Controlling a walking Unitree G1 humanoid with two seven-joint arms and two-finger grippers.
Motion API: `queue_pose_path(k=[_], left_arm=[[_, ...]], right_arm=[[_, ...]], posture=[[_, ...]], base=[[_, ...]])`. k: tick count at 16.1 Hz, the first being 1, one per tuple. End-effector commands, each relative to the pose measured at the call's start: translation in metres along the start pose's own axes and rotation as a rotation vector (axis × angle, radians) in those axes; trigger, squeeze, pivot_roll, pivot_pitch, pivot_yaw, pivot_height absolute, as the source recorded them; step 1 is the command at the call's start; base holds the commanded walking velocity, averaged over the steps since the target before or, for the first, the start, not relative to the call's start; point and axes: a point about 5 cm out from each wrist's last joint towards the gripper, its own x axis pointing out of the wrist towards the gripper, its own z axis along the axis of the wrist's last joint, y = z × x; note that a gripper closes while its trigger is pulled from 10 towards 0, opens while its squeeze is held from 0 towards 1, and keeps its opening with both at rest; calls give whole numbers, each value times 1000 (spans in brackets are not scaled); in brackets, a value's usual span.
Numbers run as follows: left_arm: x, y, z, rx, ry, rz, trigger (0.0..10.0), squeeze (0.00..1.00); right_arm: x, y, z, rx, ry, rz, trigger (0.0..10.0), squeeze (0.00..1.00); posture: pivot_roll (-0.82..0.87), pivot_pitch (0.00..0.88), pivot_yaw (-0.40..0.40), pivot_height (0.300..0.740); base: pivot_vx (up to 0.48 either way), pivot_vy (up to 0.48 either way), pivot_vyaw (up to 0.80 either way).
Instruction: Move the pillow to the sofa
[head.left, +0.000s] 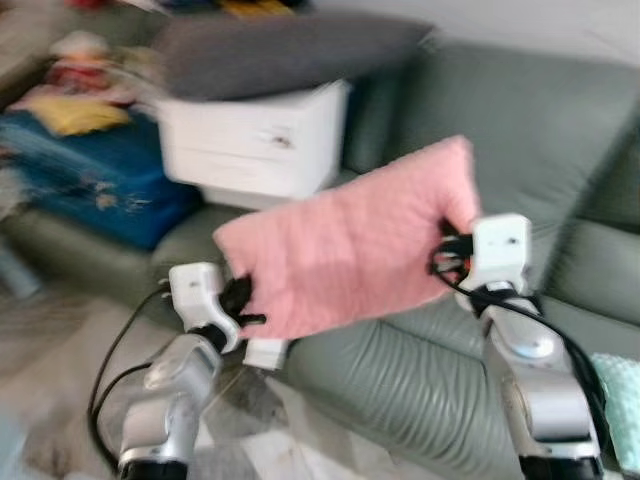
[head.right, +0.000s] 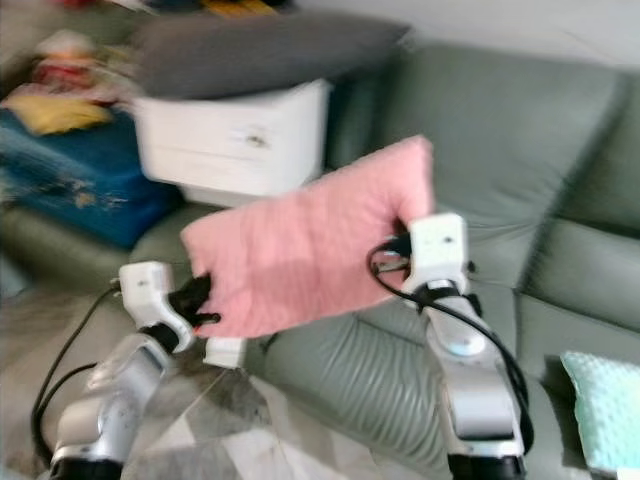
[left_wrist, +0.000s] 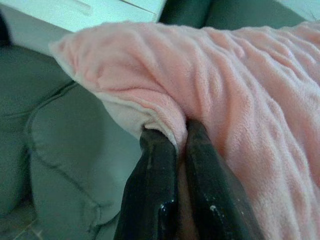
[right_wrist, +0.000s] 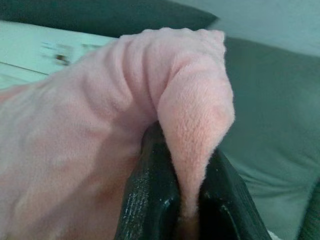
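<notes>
To the far left, a blue cloth-covered heap (head.left: 90, 180) is seen, and beside it a white drawer unit (head.left: 255, 140) with a grey cushion (head.left: 280, 50) lying on top. Nearer, the left end effector (head.left: 240, 300) is closed on the lower left corner of the pink pillow (head.left: 350, 245); in the left wrist view its two black fingers (left_wrist: 155, 190) are pressed together with a fold of pink plush pinched between them. The pillow is held in the air between the two arms, above the front edge of the green sofa (head.left: 540, 130), not resting on it. Its long axis runs from the low left corner up to the high right corner, so it hangs tilted, broad face toward the camera. On the right, the right end effector (head.left: 455, 245) is closed on the upper right edge of the pillow, and in the right wrist view the plush is seen bunched between its fingers (right_wrist: 150, 195). A pale teal cushion (head.left: 620, 400) lies at the far right.

The sofa seat is judged to lie ahead of and below the pillow, slightly to the right, nearer the right arm. The coming move therefore seems to call for both arms to be carried forward together and lowered, the tilt being levelled, before either grip is released.
</notes>
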Motion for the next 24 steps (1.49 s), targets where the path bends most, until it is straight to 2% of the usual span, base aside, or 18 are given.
queue_pose_path(k=[1,9,24], left_arm=[[6,-14,3,-6,-9,-35,10000,0],[7,-18,-1,2,28,-49,10000,0],[7,-16,-4,9,51,-45,10000,0]], right_arm=[[1,-8,8,-12,-33,-23,10000,0],[1,-6,8,-12,-30,-21,10000,0],[2,-6,7,-12,-22,-24,10000,0]], posture=[[-86,0,12,740],[-86,0,12,740],[-87,0,14,740]], base=[[0,0,-800],[0,0,-137],[0,0,-788]])
